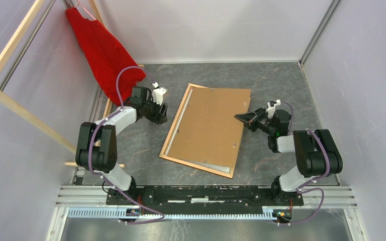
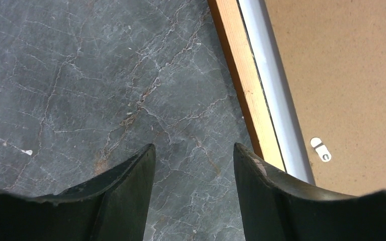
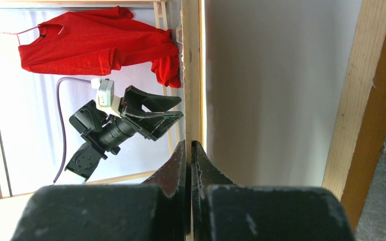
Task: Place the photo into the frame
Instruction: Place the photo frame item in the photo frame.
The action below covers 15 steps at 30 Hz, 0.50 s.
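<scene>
The frame (image 1: 175, 121) lies flat on the grey table, back side up. A brown backing board (image 1: 208, 125) rests in it. My right gripper (image 1: 238, 118) is shut on the board's right edge, and the right wrist view shows the thin board (image 3: 192, 75) edge-on between the closed fingertips (image 3: 191, 145). Beneath the board lie a pale surface and the frame's wooden rim (image 3: 367, 100). My left gripper (image 2: 193, 150) hangs open over bare table just left of the frame's rim (image 2: 246, 85), holding nothing. A pale strip (image 2: 276, 90) shows between rim and board (image 2: 342, 75). The photo is hidden.
A red shirt (image 1: 103, 50) hangs on a hanger at the back left, beside a pale wooden slat rack (image 1: 15, 100). White walls close in the table on three sides. A small white turn clip (image 2: 320, 149) sits on the board.
</scene>
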Each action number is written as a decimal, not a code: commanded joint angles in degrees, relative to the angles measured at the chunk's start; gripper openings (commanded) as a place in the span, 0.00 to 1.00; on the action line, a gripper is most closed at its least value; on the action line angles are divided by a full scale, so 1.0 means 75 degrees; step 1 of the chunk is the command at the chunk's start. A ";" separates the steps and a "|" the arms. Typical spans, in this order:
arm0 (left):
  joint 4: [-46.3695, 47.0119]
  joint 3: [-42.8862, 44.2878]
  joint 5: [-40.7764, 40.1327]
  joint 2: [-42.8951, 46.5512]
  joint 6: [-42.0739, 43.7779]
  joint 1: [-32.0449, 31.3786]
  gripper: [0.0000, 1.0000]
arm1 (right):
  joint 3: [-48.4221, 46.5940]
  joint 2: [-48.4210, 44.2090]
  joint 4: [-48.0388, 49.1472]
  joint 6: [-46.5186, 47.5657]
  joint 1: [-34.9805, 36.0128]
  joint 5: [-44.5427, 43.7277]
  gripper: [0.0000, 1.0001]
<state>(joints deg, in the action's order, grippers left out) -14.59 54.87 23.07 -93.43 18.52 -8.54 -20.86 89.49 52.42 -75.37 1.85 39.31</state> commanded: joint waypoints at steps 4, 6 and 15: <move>0.0039 -0.0115 0.0367 -0.0119 0.0526 -0.0031 0.64 | -0.0498 0.0258 0.1002 -0.0368 0.0105 0.0075 0.00; 0.0021 -0.0110 0.0322 -0.0149 0.0564 -0.0065 0.63 | -0.0533 0.0311 0.1013 -0.0368 0.0130 0.0079 0.00; 0.0023 -0.0154 0.0299 -0.0211 0.0655 -0.0242 0.63 | -0.0699 0.0466 0.0717 -0.0047 0.0229 0.0069 0.00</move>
<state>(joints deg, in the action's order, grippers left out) -14.74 54.22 24.10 -94.74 20.64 -9.63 -22.57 92.99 53.89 -75.59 3.03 38.92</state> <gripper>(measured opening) 0.629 0.021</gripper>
